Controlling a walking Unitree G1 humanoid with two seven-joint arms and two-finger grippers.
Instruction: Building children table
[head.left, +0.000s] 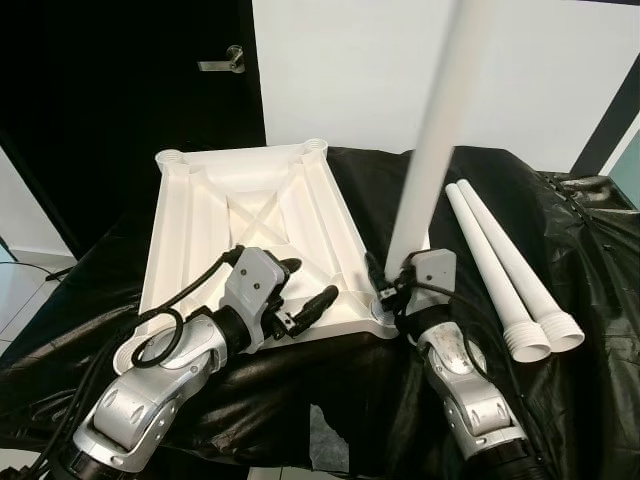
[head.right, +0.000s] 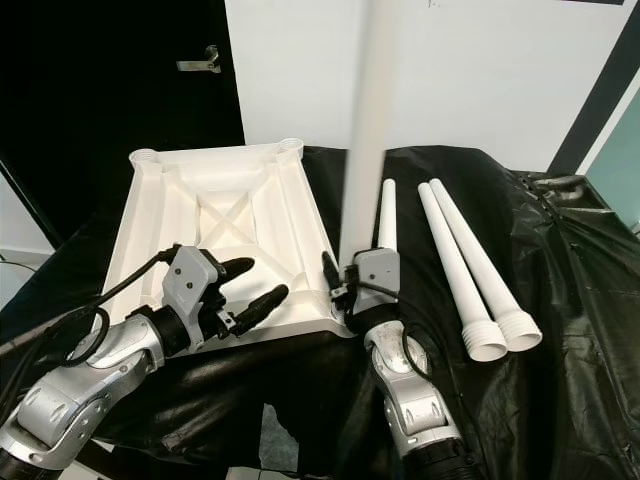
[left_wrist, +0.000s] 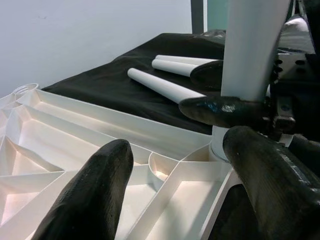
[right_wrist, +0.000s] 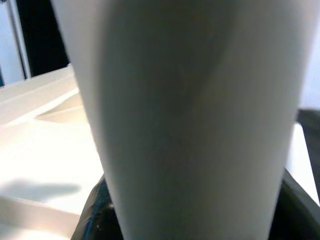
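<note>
The white tabletop (head.left: 200, 230) lies upside down on a black cloth, ribs facing up. One white leg (head.left: 430, 150) stands upright at its near right corner socket (left_wrist: 220, 147). My right gripper (head.left: 395, 290) is shut on the base of this leg, which looms close in the right wrist view (right_wrist: 190, 115). My left gripper (head.left: 310, 283) hovers open over the tabletop's near edge, just left of that corner, its fingers (left_wrist: 95, 190) spread with nothing between them. Two loose legs (head.left: 505, 265) lie side by side on the cloth to the right, and a third leg (head.right: 386, 215) lies behind the upright one.
The black cloth (head.left: 560, 230) covers the whole work surface and drapes over its edges. A dark door with a metal handle (head.left: 222, 64) is at the back left, and a white wall (head.left: 350, 70) is behind the tabletop.
</note>
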